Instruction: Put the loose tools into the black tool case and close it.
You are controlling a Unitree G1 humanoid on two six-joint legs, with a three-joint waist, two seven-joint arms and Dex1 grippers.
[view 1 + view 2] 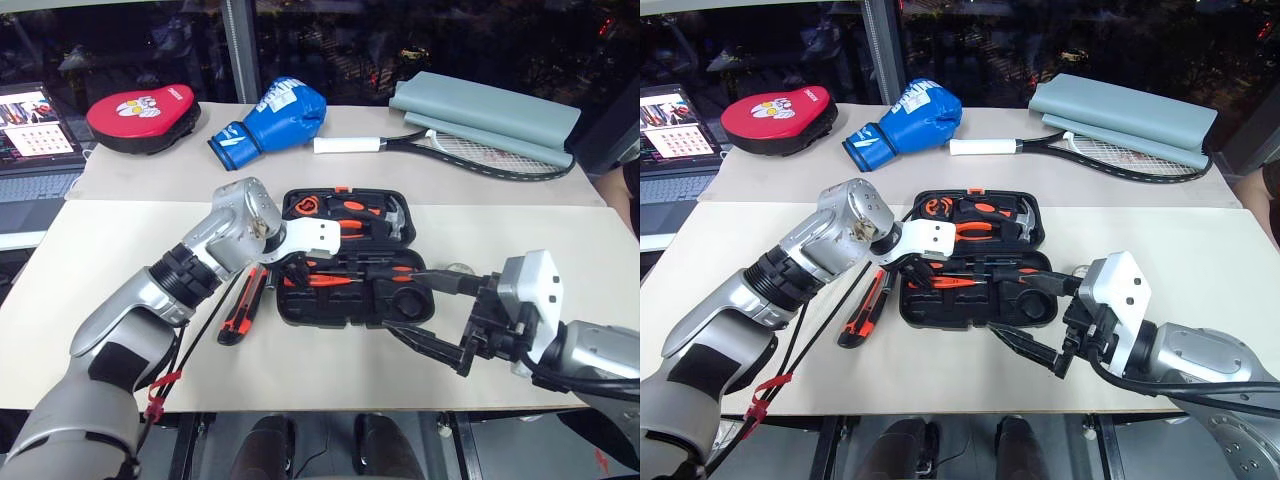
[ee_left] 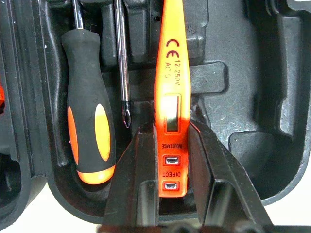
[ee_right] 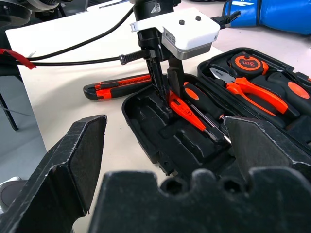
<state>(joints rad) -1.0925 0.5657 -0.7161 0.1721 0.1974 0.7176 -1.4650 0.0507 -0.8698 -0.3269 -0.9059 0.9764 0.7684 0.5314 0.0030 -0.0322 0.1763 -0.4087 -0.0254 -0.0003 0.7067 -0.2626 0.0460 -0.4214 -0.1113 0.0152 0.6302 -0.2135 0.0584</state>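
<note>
Inside, slim orange tester screwdriver (image 2: pixel 170 97).

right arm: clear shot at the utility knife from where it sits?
Probably not. The utility knife lies on the table left of the black tool case, and the left gripper, shut on the tester screwdriver, stands between. The open right gripper hangs at the case's right end.

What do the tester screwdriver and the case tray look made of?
Tester screwdriver: seemingly smooth glossy orange plastic, with printed lettering and a small window. Black tool case: seemingly matte moulded hard plastic, with tool-shaped recesses. Left gripper is shut on the tester screwdriver.
</note>
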